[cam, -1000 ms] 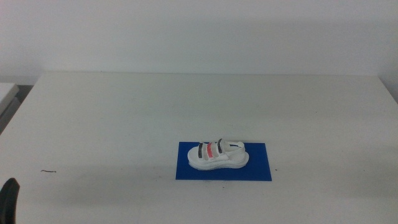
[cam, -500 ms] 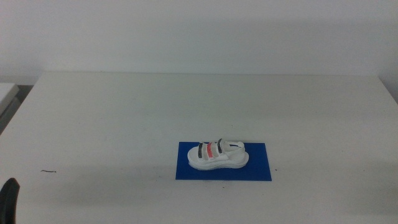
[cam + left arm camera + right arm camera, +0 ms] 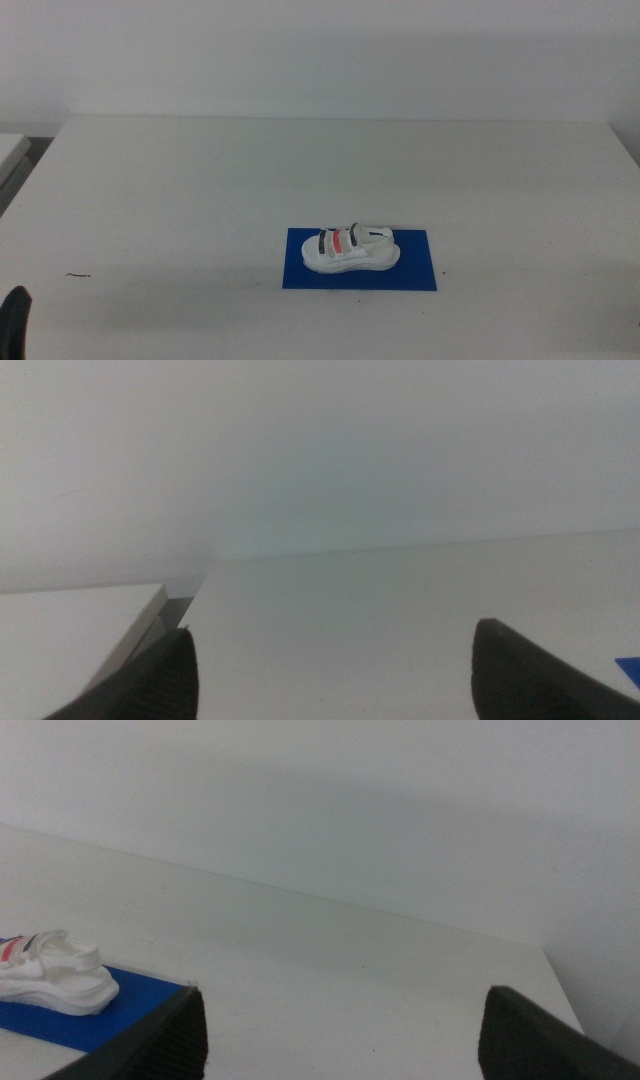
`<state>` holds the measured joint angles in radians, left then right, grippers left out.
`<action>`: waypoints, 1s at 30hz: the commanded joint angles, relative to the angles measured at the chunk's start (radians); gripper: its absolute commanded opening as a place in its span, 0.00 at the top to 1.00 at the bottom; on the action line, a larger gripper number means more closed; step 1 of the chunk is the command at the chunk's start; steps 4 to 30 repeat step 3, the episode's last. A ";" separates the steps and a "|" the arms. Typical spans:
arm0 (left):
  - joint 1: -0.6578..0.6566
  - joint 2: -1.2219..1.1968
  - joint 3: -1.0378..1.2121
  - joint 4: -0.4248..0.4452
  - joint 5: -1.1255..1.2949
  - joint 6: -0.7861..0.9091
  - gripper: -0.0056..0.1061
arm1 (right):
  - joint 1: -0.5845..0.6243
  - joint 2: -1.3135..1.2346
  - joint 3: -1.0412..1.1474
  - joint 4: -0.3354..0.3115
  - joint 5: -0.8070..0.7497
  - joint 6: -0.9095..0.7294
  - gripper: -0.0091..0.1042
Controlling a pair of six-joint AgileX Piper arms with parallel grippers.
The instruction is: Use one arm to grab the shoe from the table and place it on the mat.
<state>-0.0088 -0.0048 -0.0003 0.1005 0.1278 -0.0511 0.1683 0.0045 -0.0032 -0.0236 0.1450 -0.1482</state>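
plainly one shoe (image 3: 350, 250) lies on one mat (image 3: 415, 272), both jaws released.

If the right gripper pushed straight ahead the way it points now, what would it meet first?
Likely nothing nearby: between the open right gripper lies bare table. The shoe on the mat sits off to one side.

Looks like a lab or test room: plain white table (image 3: 200, 190), bare white wall (image 3: 320, 50), a second white surface (image 3: 70, 625) alongside, nothing homely on show.
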 commanded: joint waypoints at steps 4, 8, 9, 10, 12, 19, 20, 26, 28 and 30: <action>0.000 0.005 0.000 -0.004 -0.012 -0.003 0.11 | -0.008 -0.005 0.003 0.005 -0.002 -0.002 0.21; 0.000 0.005 0.000 -0.004 -0.012 -0.003 0.11 | -0.008 -0.005 0.003 0.005 -0.002 -0.002 0.21; 0.000 0.005 0.000 -0.004 -0.012 -0.003 0.11 | -0.008 -0.005 0.003 0.005 -0.002 -0.002 0.21; 0.000 0.005 0.000 -0.004 -0.012 -0.003 0.11 | -0.008 -0.005 0.003 0.005 -0.002 -0.002 0.21; 0.000 0.005 0.000 -0.004 -0.012 -0.003 0.11 | -0.008 -0.005 0.003 0.005 -0.002 -0.002 0.21; 0.000 0.005 0.000 -0.004 -0.012 -0.003 0.11 | -0.008 -0.005 0.003 0.005 -0.002 -0.002 0.21; 0.000 0.005 0.000 -0.004 -0.012 -0.003 0.11 | -0.008 -0.005 0.003 0.005 -0.002 -0.002 0.21; 0.000 0.005 0.000 -0.004 -0.012 -0.003 0.11 | -0.008 -0.005 0.003 0.005 -0.002 -0.002 0.21; 0.000 0.005 0.000 -0.004 -0.012 -0.003 0.11 | -0.008 -0.005 0.003 0.005 -0.002 -0.002 0.21; 0.000 0.005 0.000 -0.004 -0.012 -0.003 0.11 | -0.008 -0.005 0.003 0.005 -0.002 -0.002 0.21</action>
